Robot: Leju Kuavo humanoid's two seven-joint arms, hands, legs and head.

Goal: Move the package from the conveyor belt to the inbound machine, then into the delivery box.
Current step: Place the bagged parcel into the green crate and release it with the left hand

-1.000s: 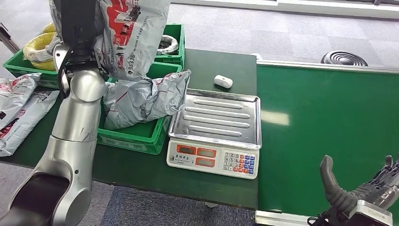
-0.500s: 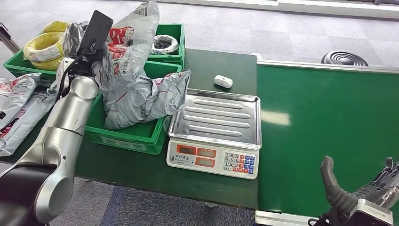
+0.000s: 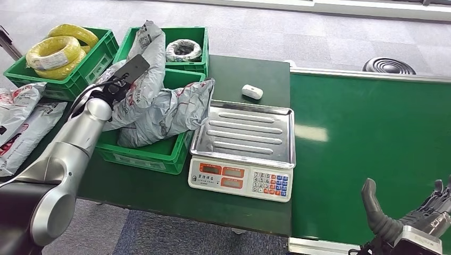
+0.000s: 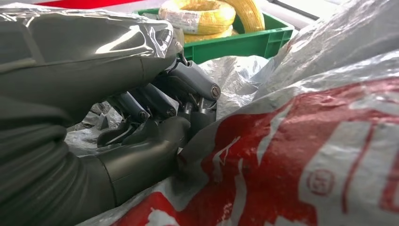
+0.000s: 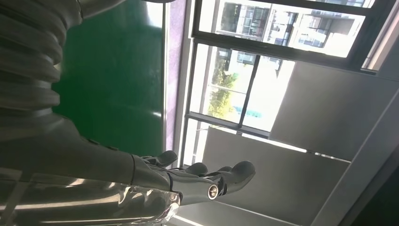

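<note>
We have the grey plastic courier package with red print (image 3: 142,79) at the left hand (image 3: 114,87), over the green plastic delivery crate (image 3: 154,154) on the dark green table (image 3: 239,74). From the head view the package lies with its long axis running from the hand up and away toward the far rim of the crate, its lower part resting on the crumpled grey mailer bag (image 3: 170,111) already in there. The left wrist view puts the printed film right against the hand (image 4: 160,117), fingers (image 4: 193,84) curled in on the plastic; we read that as a grip on the package, though the film hides the actual contact, so treat it as probable.

The right hand (image 3: 409,220) is well apart from all this, low over the green conveyor belt (image 3: 372,133), fingers apart and holding nothing (image 5: 202,176).

The steel-tray weighing scale with keypad (image 3: 242,146) sits between crate and belt, tray bare. So the package is past the scale and at the crate: we judge the drop-off is the step in hand. The left arm is the only one near it; release should go straight down from the hand into the crate, long axis along the crate's depth.
</note>
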